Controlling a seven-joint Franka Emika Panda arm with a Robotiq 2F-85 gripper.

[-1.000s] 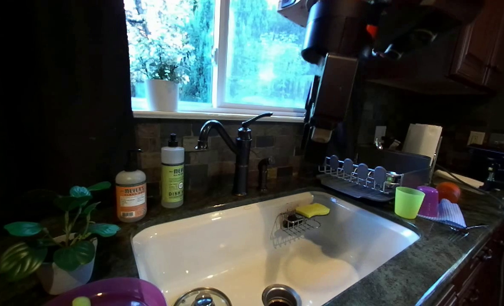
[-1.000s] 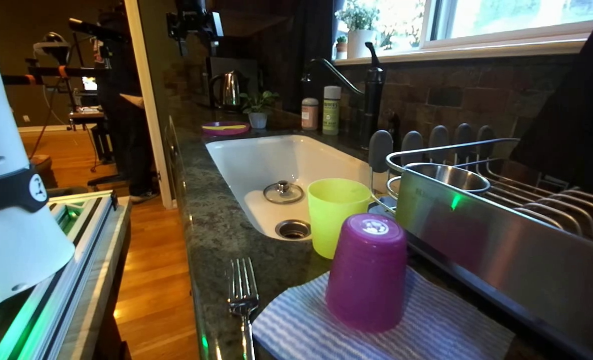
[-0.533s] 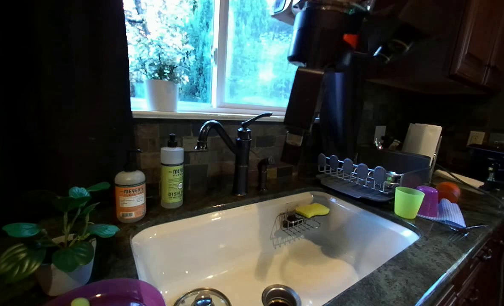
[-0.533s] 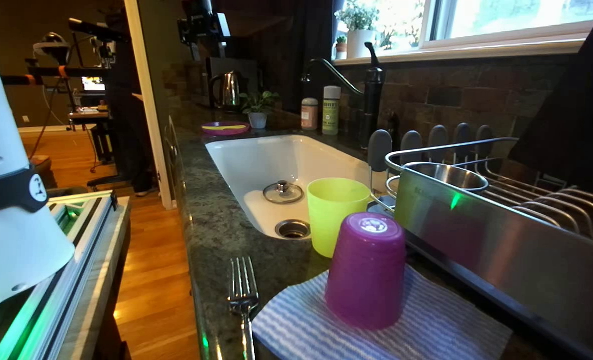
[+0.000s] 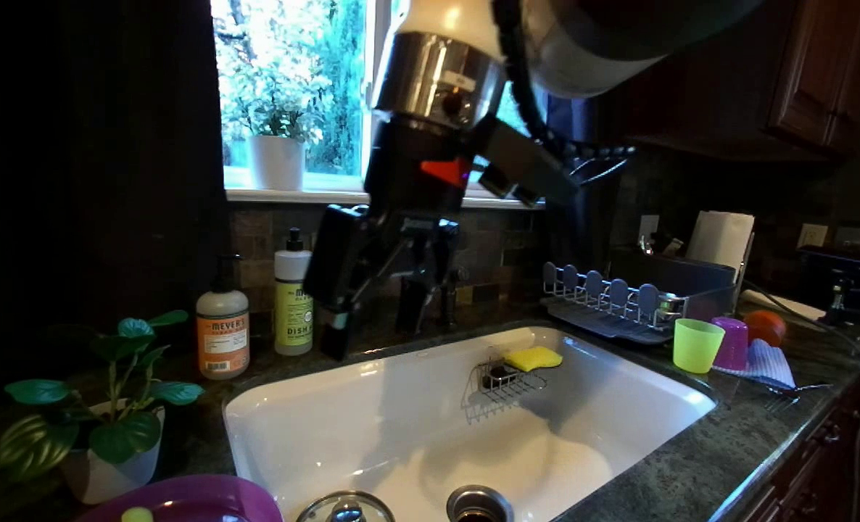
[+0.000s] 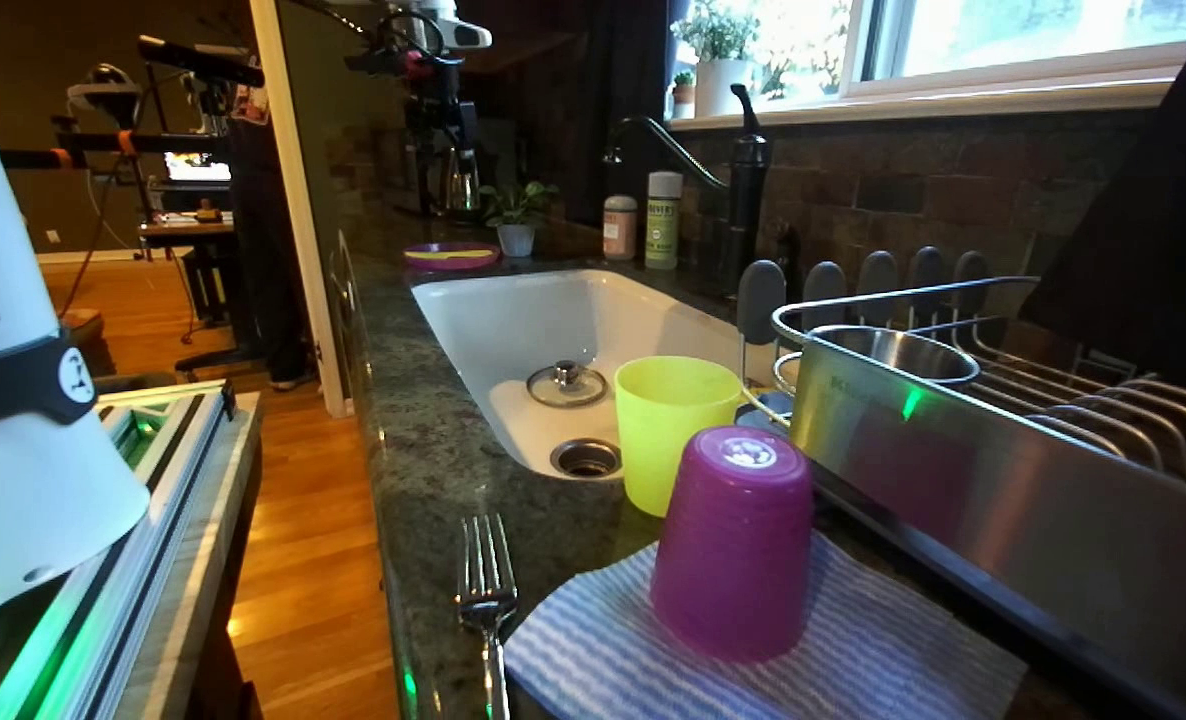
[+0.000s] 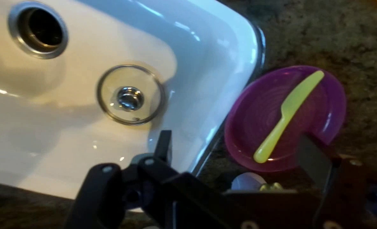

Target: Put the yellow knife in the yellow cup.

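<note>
The yellow knife (image 7: pixel 290 106) lies across a purple plate (image 7: pixel 255 111) on the counter beside the sink. In an exterior view the knife (image 6: pixel 453 254) shows as a thin yellow strip; in another exterior view only the end of the knife (image 5: pixel 138 515) shows. The yellow cup (image 5: pixel 697 346) stands upright at the sink's far end from the plate and also shows in an exterior view (image 6: pixel 653 440). My gripper (image 7: pixel 236 140) is open and empty, its fingers wide apart, above the sink corner and plate. In an exterior view the gripper (image 5: pixel 372 333) hangs above the sink's back edge.
A potted plant (image 5: pixel 122 428) and two soap bottles (image 5: pixel 223 333) stand near the plate. The faucet (image 5: pixel 414 275) rises behind the sink (image 5: pixel 328 420). A glass lid (image 7: pixel 112 82) lies in the sink. A purple cup (image 6: pixel 733 550), fork (image 6: pixel 486 600) and dish rack (image 6: pixel 953 450) are near the yellow cup.
The arm has swung left across the sink, lowered and turned; in an exterior view the open gripper now shows in front of the window and faucet. The knife, plate and cup have not moved.
</note>
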